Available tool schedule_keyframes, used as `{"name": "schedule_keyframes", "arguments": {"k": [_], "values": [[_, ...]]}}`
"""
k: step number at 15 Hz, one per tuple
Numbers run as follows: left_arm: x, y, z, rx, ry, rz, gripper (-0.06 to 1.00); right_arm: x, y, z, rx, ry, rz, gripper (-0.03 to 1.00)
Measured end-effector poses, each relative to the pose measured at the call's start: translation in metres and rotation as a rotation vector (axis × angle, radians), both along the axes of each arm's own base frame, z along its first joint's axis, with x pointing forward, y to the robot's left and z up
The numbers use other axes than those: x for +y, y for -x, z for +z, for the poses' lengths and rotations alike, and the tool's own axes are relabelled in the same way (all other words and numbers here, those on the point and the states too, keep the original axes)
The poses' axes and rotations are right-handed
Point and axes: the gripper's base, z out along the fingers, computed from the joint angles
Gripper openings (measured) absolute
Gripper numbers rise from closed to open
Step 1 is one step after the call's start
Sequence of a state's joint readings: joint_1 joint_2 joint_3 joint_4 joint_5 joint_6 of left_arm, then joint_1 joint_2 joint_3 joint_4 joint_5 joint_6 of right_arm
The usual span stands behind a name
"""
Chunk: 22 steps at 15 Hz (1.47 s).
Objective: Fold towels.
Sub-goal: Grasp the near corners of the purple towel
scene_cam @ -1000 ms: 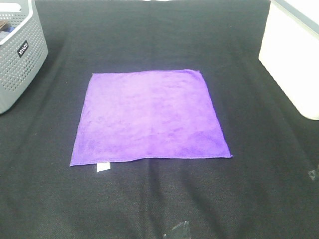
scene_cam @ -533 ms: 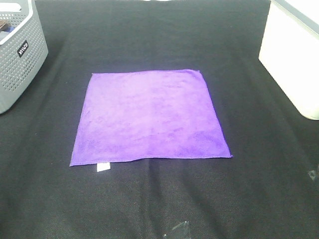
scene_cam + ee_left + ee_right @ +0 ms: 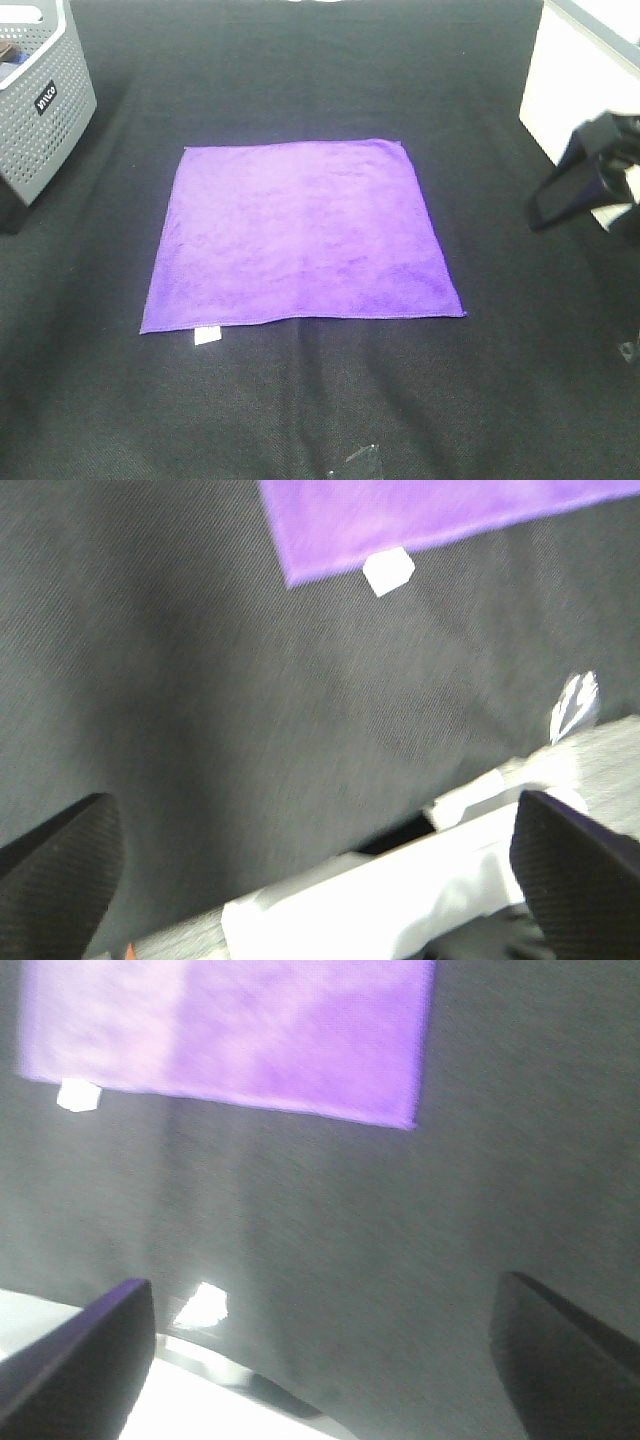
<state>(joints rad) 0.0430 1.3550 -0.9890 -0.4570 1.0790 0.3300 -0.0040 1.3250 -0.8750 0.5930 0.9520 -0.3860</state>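
Observation:
One purple towel [image 3: 300, 235] lies flat and unfolded in the middle of the black table cover [image 3: 300, 400], its white tag [image 3: 207, 336] at the near left corner. My right gripper [image 3: 590, 185] is open, blurred and empty, hanging at the right edge well clear of the towel's right hem. The right wrist view shows its fingers [image 3: 80, 1350] spread wide, with the towel [image 3: 230, 1030] beyond them. My left gripper [image 3: 315, 880] is open and empty too. Its dark fingertips [image 3: 50, 870] stand far apart, short of the towel's tagged corner [image 3: 388, 570].
A grey perforated basket [image 3: 40, 110] stands at the back left, with a dark shape [image 3: 12, 212] at its foot on the left edge. A white bin [image 3: 580, 100] stands at the back right, just behind the right gripper. A white part of my left gripper [image 3: 400, 900] shows in the left wrist view.
My right gripper has come into the high view at the right edge. A dark shape has appeared in front of the basket at the left edge. The towel has not moved.

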Motion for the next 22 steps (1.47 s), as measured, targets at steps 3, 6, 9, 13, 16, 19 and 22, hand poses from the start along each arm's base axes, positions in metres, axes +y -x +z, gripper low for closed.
{"name": "schedule_keyframes", "arguments": {"k": [3, 6, 9, 13, 16, 19, 22], "values": [[0.000, -0.005, -0.002, -0.016, 0.001, 0.013, 0.99, -0.008, -0.013, -0.011, 0.022, -0.060, 0.013, 0.86], [-0.001, -0.010, -0.004, -0.024, 0.027, 0.031, 0.99, -0.006, -0.015, -0.013, 0.038, -0.091, 0.010, 0.86], [-0.002, -0.021, -0.019, 0.019, 0.049, 0.036, 0.99, -0.008, -0.032, -0.028, 0.063, -0.080, 0.019, 0.85], [-0.006, -0.050, -0.069, 0.112, 0.116, 0.017, 0.98, -0.011, -0.084, -0.058, 0.121, -0.080, 0.033, 0.85], [-0.010, -0.067, -0.099, 0.121, 0.174, 0.012, 0.97, -0.012, -0.107, -0.080, 0.174, -0.091, 0.063, 0.85], [-0.012, -0.080, -0.132, 0.117, 0.199, 0.014, 0.97, -0.012, -0.114, -0.108, 0.228, -0.097, 0.086, 0.85], [-0.012, -0.095, -0.163, 0.134, 0.219, 0.011, 0.97, -0.010, -0.119, -0.143, 0.266, -0.132, 0.102, 0.85]]}}
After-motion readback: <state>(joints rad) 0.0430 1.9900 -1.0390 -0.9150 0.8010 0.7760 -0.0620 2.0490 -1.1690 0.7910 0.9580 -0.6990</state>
